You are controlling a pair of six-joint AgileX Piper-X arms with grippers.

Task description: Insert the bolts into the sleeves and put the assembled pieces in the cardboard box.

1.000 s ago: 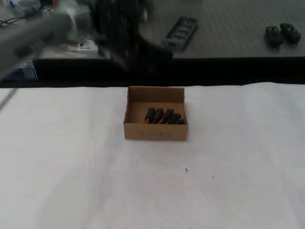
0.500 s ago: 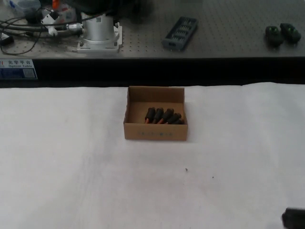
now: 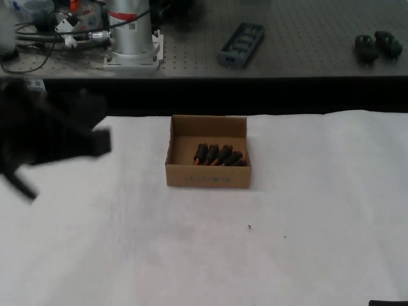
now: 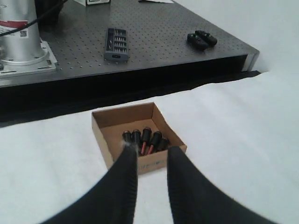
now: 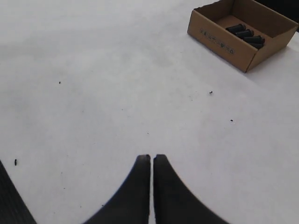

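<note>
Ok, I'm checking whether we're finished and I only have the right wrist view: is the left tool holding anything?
Observer: No, the left tool is open and empty, facing the box.
Operator: How many pieces are inside?
Observer: Five pieces, lying side by side.
Operator: What's behind the box?
Observer: A dark bench with a metal post standing on it.
</note>
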